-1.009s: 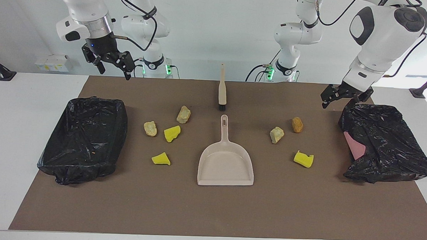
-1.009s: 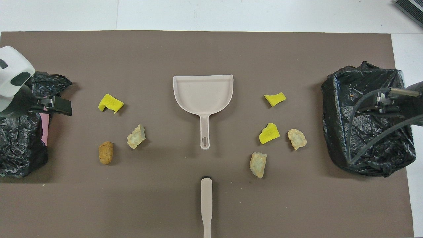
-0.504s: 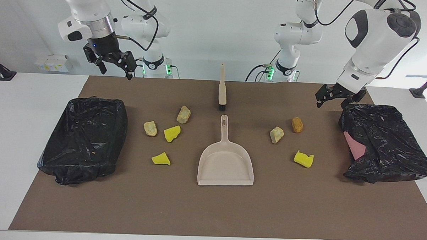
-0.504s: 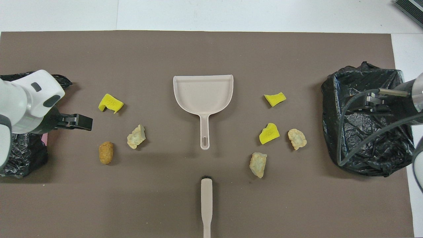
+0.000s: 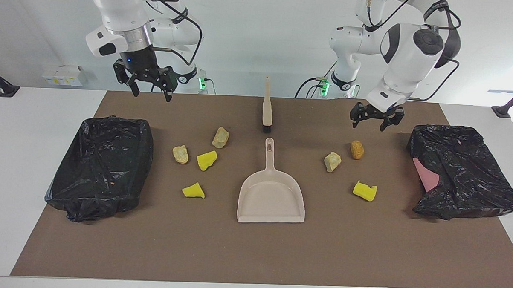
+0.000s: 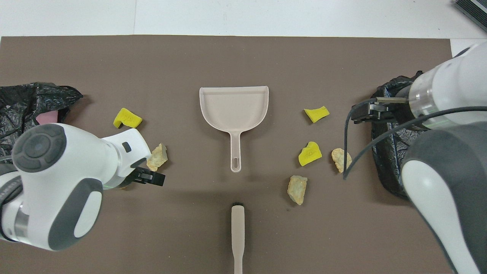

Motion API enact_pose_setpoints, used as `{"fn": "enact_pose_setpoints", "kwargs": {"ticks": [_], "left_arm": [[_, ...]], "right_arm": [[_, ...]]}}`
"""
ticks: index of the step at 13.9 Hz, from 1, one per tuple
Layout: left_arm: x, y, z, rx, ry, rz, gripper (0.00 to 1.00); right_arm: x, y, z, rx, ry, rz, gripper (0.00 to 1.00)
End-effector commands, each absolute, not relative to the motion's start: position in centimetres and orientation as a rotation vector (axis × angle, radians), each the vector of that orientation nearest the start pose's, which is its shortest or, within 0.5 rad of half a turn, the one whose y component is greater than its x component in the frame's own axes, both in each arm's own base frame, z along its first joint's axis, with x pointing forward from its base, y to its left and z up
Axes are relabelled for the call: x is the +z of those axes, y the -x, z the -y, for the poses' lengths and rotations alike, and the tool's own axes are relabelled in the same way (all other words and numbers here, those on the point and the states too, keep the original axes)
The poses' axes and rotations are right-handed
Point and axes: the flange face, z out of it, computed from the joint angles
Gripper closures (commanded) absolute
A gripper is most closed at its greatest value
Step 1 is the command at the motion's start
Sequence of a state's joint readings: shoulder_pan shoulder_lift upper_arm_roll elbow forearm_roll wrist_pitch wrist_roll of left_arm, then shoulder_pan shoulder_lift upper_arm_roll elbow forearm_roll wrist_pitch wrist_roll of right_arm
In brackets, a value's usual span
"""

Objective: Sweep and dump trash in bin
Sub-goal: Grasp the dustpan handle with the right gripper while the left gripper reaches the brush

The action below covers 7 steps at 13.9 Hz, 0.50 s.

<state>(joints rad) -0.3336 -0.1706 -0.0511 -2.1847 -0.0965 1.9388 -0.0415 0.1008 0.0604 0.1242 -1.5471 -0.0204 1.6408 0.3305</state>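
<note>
Several small trash lumps lie on the brown mat on both sides of the beige dustpan point(image 5: 271, 198) point(image 6: 233, 108). Toward the right arm's end lie two yellow wedges point(image 5: 206, 159) point(image 5: 193, 190) and two beige chunks point(image 5: 220, 137) point(image 5: 180, 154). Toward the left arm's end lie a beige chunk point(image 5: 332, 161), an orange-brown lump point(image 5: 357, 149) and a yellow wedge point(image 5: 364, 191). The brush point(image 5: 266, 110) point(image 6: 237, 236) lies nearer to the robots than the dustpan, in line with its handle. My left gripper point(image 5: 369, 121) is open and empty, in the air over the mat by the orange-brown lump. My right gripper point(image 5: 151, 90) is open and empty, raised over the mat's edge.
A bin lined with a black bag point(image 5: 100, 166) stands at the right arm's end of the mat. Another black-bagged bin point(image 5: 460, 170), with pink showing at its side, stands at the left arm's end. In the overhead view the left arm covers the orange-brown lump.
Both grippers have moved from over the bins toward the middle of the table. The left one now hangs by the orange-brown lump. Nothing on the mat has moved.
</note>
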Motion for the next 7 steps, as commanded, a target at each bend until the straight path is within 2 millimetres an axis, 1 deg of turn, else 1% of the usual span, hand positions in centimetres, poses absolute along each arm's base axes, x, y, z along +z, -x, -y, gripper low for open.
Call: {"fn": "enact_pose_setpoints", "kwargs": {"ticks": [1, 3, 4, 5, 6, 7], "left_arm": [[44.2, -40.5, 21.8, 0.104, 3.199, -0.518, 0.00], [41.9, -36.9, 25.8, 0.113, 3.184, -0.540, 0.00], [40.7, -35.3, 27.5, 0.093, 3.190, -0.510, 0.00], [39.4, -33.3, 29.5, 0.091, 3.188, -0.505, 0.00], [38.6, -31.6, 30.9, 0.083, 3.188, -0.502, 0.00], [38.1, -29.9, 32.3, 0.081, 3.189, -0.494, 0.00]], "right_arm": [[58.4, -58.1, -16.8, -0.065, 3.123, -0.219, 0.00], [56.2, -58.2, -20.7, -0.038, 3.125, -0.222, 0.00], [54.8, -58.2, -23.3, -0.036, 3.122, -0.210, 0.00], [53.6, -58.0, -25.7, -0.042, 3.113, -0.205, 0.00], [52.5, -58.1, -27.3, -0.057, 3.101, -0.214, 0.00], [51.9, -58.4, -27.7, -0.075, 3.090, -0.221, 0.00]]}}
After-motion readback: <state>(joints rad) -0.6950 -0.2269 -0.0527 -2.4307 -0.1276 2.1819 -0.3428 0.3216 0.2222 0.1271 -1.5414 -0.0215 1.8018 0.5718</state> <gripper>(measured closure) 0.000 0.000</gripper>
